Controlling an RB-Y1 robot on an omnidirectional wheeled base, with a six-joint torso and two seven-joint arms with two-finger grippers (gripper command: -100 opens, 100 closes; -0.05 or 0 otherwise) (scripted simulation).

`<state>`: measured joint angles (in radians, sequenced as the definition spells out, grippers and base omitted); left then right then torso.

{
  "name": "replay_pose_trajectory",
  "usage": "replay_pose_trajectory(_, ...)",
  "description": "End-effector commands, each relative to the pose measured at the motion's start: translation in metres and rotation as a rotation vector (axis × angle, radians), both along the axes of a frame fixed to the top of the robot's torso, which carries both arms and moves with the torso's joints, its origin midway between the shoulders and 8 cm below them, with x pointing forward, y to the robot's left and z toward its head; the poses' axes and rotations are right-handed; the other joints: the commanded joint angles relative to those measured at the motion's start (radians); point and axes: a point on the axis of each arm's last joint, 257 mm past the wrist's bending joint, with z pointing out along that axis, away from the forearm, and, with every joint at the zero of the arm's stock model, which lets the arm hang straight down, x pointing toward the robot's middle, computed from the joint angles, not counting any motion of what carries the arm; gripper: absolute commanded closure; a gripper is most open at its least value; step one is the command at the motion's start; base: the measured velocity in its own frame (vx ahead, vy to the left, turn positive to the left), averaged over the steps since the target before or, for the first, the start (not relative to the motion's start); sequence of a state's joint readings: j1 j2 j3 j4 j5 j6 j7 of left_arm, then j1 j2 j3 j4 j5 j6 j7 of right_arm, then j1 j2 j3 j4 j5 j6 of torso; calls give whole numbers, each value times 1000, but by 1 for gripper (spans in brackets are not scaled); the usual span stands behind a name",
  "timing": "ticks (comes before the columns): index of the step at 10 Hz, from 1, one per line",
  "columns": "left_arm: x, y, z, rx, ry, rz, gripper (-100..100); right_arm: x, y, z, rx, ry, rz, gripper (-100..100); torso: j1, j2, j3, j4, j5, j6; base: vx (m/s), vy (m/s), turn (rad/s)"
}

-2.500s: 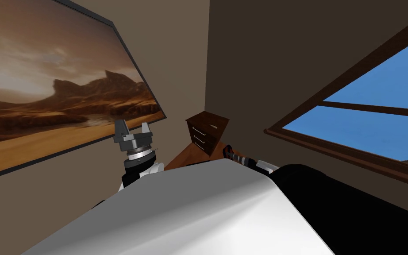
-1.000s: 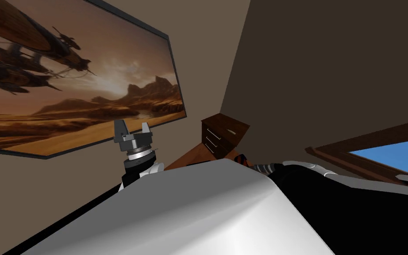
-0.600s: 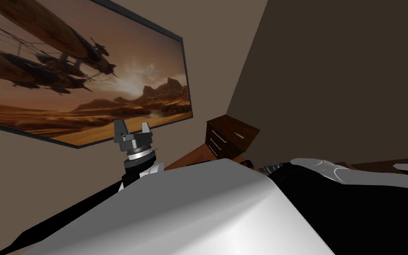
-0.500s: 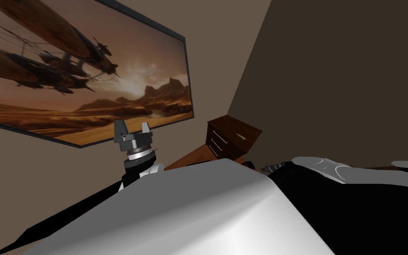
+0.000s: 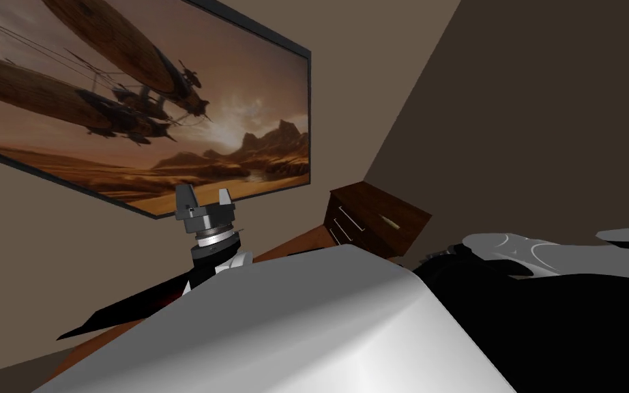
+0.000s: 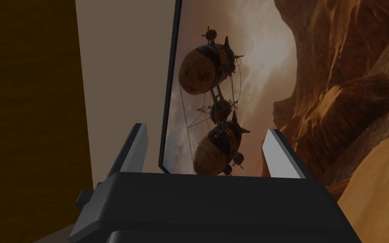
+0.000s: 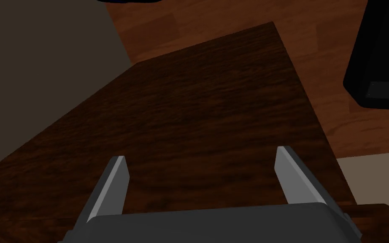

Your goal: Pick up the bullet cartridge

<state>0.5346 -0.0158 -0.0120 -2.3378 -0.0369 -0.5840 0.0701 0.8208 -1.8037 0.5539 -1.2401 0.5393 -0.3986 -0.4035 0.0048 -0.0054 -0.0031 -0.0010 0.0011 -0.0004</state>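
A small pale elongated thing, likely the bullet cartridge [image 5: 391, 222], lies on top of a dark wood drawer chest [image 5: 374, 220] in the room's corner, ahead and to the right. My left gripper [image 5: 204, 193] is raised in front of the wall painting, open with nothing in it; the left wrist view shows its fingers [image 6: 135, 145] wide apart. My right gripper [image 7: 202, 154] is open above a dark brown wood top [image 7: 214, 118], nothing between its fingers. My right arm [image 5: 511, 249] reaches out low on the right.
A large framed painting [image 5: 136, 116] of airships over a desert hangs on the left wall. A wood floor [image 7: 214, 21] lies beyond the dark top, with a black box [image 7: 377, 55] standing on it to one side.
I have turned: painting and drawer chest slid to the right in the head view and the window left it. My right arm swung out to the right. The left gripper kept its pose.
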Motion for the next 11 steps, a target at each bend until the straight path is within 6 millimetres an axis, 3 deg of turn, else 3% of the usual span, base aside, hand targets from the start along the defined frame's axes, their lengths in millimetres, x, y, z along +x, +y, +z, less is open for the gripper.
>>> replay_pose_trajectory(1, 0, 0, 0, 0, 0, 0, 0, 1, -16, 16, -41, 26, 21, -100, 0, 0, 0, 0, 0, 0, 126, 39, 281)
replay_pose_trajectory(4, 0, 0, 0, 0, 0, 0, 0, 9, -29, 31, -74, 46, 53, -100, 0, -3, -2, -1, 0, 0, 154, 38, 349)
replay_pose_trajectory(7, 0, 0, 0, 0, 0, 0, 0, 12, -28, 30, -69, 41, 58, -100, -1, -5, -3, -1, -1, 1, 145, 3, 187)
replay_pose_trajectory(8, 0, 0, 0, 0, 0, 0, 0, 13, -28, 30, -69, 40, 59, 0, -1, 1, 0, 0, -1, 2, 16, -1, -5)
replay_pose_trajectory(9, 0, 0, 0, 0, 0, 0, 0, 2, -28, 22, -67, 39, 52, -100, -1, 5, 3, 1, 0, 2, 26, -15, 59)
replay_pose_trajectory(11, 0, 0, 0, 0, 0, 0, 0, -9, -27, 14, -66, 39, 44, -100, -2, 7, 4, 2, -1, 3, 37, -33, 54)
